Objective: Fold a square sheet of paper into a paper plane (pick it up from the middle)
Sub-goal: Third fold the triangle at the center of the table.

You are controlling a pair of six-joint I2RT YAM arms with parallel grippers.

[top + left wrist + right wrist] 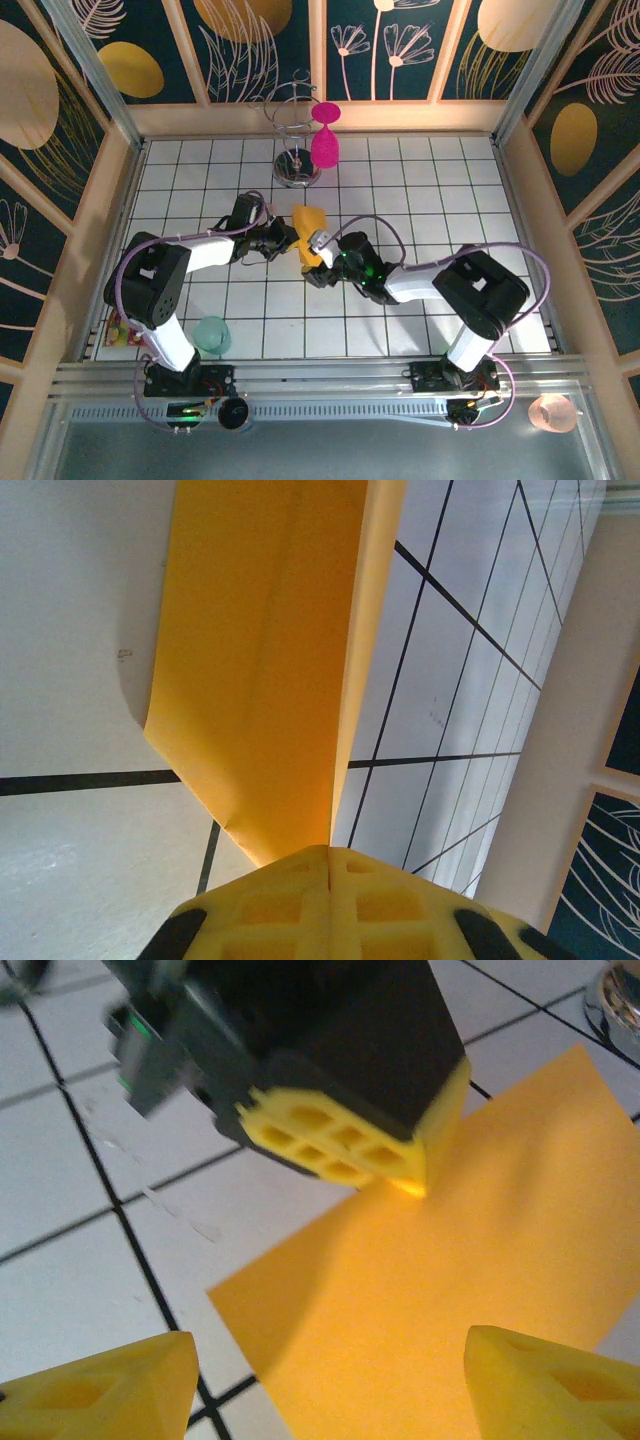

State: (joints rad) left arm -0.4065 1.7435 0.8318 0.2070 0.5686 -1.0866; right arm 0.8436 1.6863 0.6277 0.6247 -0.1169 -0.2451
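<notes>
At the lower left of the overhead view we see a multicoloured snack packet (118,330) by the table edge. Just right of it is a pale teal cup (211,333).

Toward the centre, the left gripper (287,240) has its jaws pressed together on one edge of the square sheet of paper (309,220). Its wrist camera shows the yellow pads closed, with the orange-yellow sheet rising out of them. The sheet is mid-table and seems partly lifted off the white tiles, though from above we cannot be sure.

Just right of it, the right gripper (314,264) hovers with its jaws spread wide. In its wrist view the sheet shows between its two yellow fingers, neither one touching it.

Above centre, a magenta goblet (325,140) hangs on a wire stand (297,170). A pinkish cup (552,412) is at the lower right, outside the tiled area.
</notes>
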